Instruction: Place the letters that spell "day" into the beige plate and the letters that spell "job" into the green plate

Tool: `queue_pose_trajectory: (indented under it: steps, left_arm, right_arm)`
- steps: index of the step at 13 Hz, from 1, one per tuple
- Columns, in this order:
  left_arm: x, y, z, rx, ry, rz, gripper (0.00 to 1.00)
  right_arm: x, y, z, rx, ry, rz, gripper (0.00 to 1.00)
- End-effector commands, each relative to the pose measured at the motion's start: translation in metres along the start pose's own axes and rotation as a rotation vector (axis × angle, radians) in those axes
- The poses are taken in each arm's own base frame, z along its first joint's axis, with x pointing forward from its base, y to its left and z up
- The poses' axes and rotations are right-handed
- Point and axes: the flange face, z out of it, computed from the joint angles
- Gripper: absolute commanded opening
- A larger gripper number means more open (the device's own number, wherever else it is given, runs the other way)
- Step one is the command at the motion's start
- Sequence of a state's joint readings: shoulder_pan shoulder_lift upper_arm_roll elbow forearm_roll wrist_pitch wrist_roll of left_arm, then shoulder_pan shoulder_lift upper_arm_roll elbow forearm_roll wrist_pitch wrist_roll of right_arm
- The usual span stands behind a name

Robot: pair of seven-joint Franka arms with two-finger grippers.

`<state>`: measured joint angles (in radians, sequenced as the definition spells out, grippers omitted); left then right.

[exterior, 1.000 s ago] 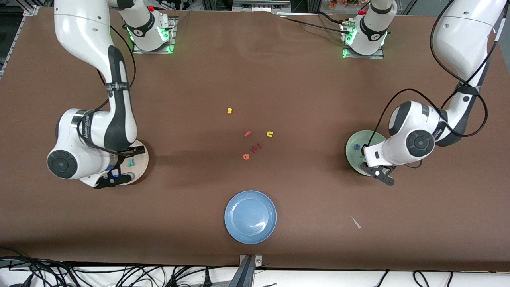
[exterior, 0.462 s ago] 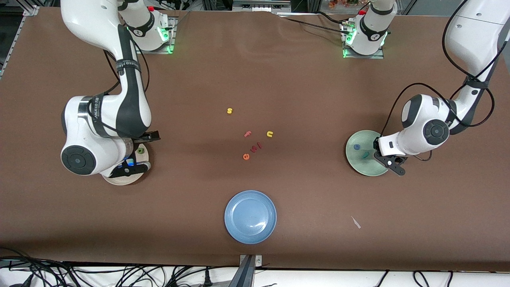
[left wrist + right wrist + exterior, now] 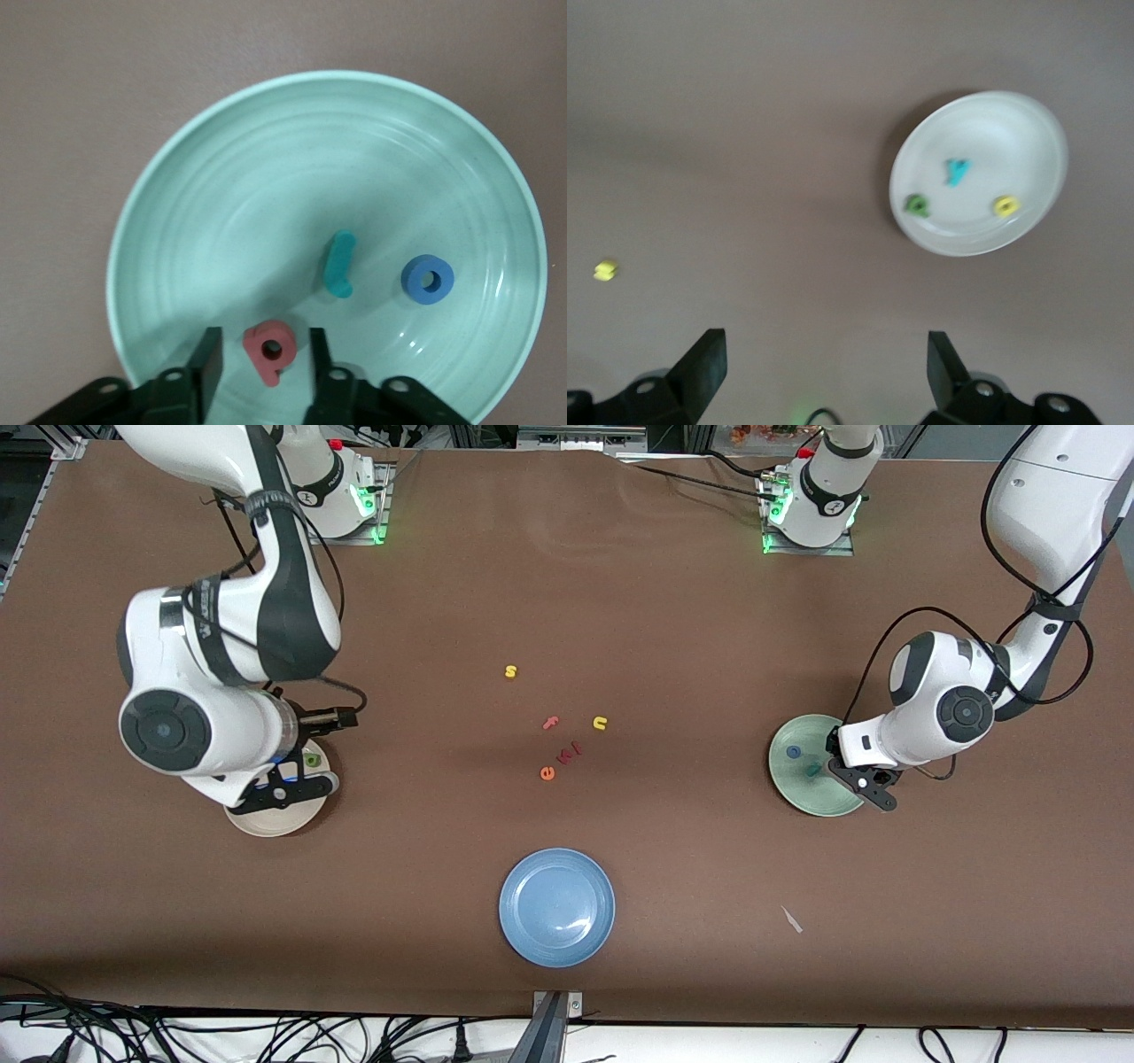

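Note:
The green plate (image 3: 266, 133) holds a teal "j" (image 3: 339, 264), a blue "o" (image 3: 428, 279) and a red stem-and-bowl letter (image 3: 270, 351). My left gripper (image 3: 264, 336) hangs low over that plate, open, with the red letter lying flat between its fingers and a gap on each side. In the front view the gripper (image 3: 866, 786) hides the red letter. The beige plate (image 3: 1010, 137) carries a dark green letter (image 3: 916, 205), a teal "y" (image 3: 956, 171) and a yellow "a" (image 3: 1004, 206). My right gripper (image 3: 826, 354) is up above it, open wide and empty.
A blue plate (image 3: 556, 906) lies near the front edge. Loose letters sit mid-table: a yellow "s" (image 3: 510, 671), a yellow "u" (image 3: 600, 723), an orange "e" (image 3: 547, 773), and pink ones (image 3: 551, 723). A pale scrap (image 3: 791, 919) lies toward the left arm's end.
The left gripper shifted over the green plate and opened, leaving the red letter on it. The right arm rose from the beige plate, uncovering the green letter.

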<state>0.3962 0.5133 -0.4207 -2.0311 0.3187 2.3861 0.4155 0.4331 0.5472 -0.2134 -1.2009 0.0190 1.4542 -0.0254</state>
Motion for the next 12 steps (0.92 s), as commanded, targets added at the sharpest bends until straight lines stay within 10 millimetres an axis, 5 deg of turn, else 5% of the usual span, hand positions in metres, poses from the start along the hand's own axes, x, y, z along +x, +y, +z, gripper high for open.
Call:
queue_pose_trajectory:
  steps: [1,2,6,9,12]
  left_arm:
    - [-0.002,0.000,-0.039,0.068,-0.001,0.021,1.00]
    - [0.002,-0.001,-0.056,0.079,-0.002,0.009,1.00]
    - [0.032,-0.004,-0.144,-0.009,-0.022,-0.075,1.00]
    - [0.041,0.004,-0.214,-0.029,-0.061,-0.124,1.00]
    - [0.038,0.039,-0.281,-0.036,-0.144,-0.264,1.00]
  right_arm:
    - [-0.043,0.022,-0.039,0.039,0.115,0.022,1.00]
    - [-0.057,0.034,-0.060,0.061,0.155,0.044,1.00]
    - [-0.080,0.057,-0.082,0.096,0.228,0.077,1.00]
    - [-0.121,0.104,-0.095,0.125,0.273,0.158,1.00]
    - [-0.157,0.119,-0.111,0.152,0.285,0.196,1.00]
